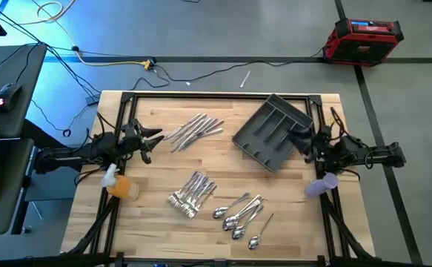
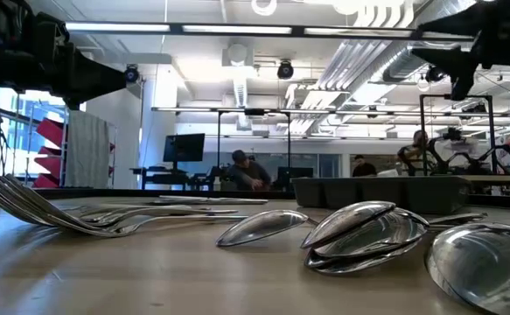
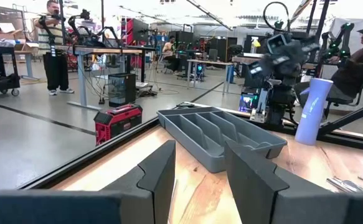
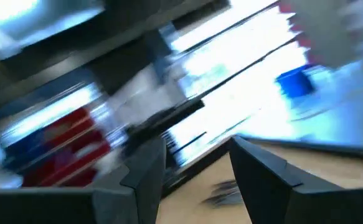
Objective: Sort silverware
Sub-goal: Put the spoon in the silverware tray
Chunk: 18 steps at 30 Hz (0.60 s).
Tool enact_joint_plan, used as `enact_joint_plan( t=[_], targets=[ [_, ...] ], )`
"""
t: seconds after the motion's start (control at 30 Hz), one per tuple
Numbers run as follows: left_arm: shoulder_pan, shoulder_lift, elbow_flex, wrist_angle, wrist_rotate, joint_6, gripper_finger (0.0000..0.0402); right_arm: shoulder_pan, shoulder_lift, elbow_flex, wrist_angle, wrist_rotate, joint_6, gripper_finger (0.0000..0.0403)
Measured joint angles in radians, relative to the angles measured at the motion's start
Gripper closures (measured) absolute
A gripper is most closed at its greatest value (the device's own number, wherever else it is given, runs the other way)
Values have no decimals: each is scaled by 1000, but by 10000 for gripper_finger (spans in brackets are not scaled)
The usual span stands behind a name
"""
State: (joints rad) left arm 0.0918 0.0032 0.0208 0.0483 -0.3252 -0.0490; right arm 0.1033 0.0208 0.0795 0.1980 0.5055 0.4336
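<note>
The silverware lies on the wooden table in three heaps: knives [image 1: 194, 129] at the far middle, forks [image 1: 192, 195] at the near middle, spoons [image 1: 241, 212] to their right. The spoons [image 2: 359, 233] fill the front of the low view. A dark grey compartmented tray [image 1: 273, 132] lies aslant at the far right, seen again as the tray [image 3: 218, 134] in the left wrist view. My left gripper [image 1: 156, 137] hangs open above the table's left side, left of the knives. My right gripper [image 1: 304, 142] is raised and open beside the tray's right end. Nothing sits between either pair of fingers [image 3: 162, 177] [image 4: 147, 174].
An orange bottle [image 1: 119, 186] stands near the left arm and a purple cup [image 1: 321, 185] near the right arm. A black frame [image 1: 223, 94] runs round the table. A red box [image 1: 364, 41] sits on the floor beyond. People work in the room behind.
</note>
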Motion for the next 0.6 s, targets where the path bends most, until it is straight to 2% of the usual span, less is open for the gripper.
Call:
enact_joint_plan(
  t=[0.07, 0.1, 0.2, 0.3, 0.5, 0.6],
  targets=[
    [0, 0, 0, 0, 0, 0, 283, 1, 15, -1, 36, 13, 14, 236],
    [0, 0, 0, 0, 0, 0, 283, 1, 23, -1, 74, -36, -3, 236],
    [0, 0, 0, -1, 0, 0, 283, 2, 61, 0, 181, -288, -92, 236],
    [0, 0, 0, 0, 0, 0, 283, 2, 117, 0, 328, -452, -138, 236],
    [0, 0, 0, 0, 0, 0, 283, 2, 282, 2, 689, -547, -234, 236],
    [0, 0, 0, 1, 0, 0, 283, 2, 365, 41, 717, -658, -309, 236]
  ],
)
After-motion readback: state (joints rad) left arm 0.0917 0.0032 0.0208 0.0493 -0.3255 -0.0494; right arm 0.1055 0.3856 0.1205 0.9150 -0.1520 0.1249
